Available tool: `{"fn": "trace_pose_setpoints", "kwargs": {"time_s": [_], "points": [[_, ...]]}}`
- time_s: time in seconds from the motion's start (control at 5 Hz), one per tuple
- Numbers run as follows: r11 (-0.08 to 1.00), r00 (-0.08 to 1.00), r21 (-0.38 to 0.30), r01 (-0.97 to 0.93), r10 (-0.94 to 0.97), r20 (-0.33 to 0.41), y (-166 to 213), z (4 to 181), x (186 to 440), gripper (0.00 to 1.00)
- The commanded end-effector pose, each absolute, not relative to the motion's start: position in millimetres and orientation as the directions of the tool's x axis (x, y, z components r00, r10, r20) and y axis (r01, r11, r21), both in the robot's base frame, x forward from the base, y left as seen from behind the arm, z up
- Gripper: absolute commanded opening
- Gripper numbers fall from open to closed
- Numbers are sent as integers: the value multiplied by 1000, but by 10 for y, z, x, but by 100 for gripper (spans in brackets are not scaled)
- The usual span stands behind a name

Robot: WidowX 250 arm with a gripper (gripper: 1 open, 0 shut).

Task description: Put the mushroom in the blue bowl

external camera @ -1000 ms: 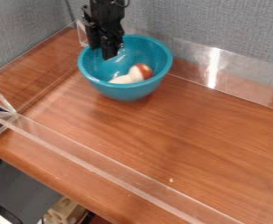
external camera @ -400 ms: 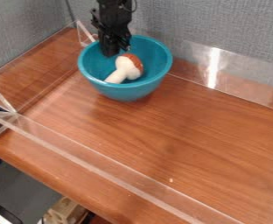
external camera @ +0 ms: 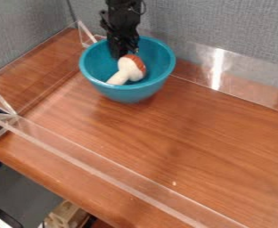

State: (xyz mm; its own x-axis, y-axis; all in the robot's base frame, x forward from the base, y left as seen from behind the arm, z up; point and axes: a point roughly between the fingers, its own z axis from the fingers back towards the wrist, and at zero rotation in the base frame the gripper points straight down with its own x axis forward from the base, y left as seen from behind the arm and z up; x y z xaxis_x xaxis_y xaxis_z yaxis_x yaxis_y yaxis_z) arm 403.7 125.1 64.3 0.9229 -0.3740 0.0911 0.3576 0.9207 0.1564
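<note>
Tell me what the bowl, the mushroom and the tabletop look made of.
Blue bowl: glossy, probably plastic or glazed ceramic; highlights on its rim. Mushroom: matte toy, likely plastic or foam; uniform cream stem, orange-brown cap. Table: wood or wood-look laminate; reddish grain, slight sheen.

Bright, even light; glare on clear walls (external camera: 231,67); slightly soft, perhaps low-resolution.

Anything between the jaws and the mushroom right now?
Nothing in the camera view: the black gripper sits directly above the orange-capped toy mushroom in the glossy teal-blue bowl.
</note>
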Motion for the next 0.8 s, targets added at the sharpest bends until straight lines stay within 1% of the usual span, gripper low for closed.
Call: {"fn": "trace_pose_setpoints", "kwargs": {"time_s": [0.0,0.6], "points": [[910,908,204,360,-392,148,1244,885,4166,0],[897,893,217,385,-422,159,1185,911,4212,0]]}}
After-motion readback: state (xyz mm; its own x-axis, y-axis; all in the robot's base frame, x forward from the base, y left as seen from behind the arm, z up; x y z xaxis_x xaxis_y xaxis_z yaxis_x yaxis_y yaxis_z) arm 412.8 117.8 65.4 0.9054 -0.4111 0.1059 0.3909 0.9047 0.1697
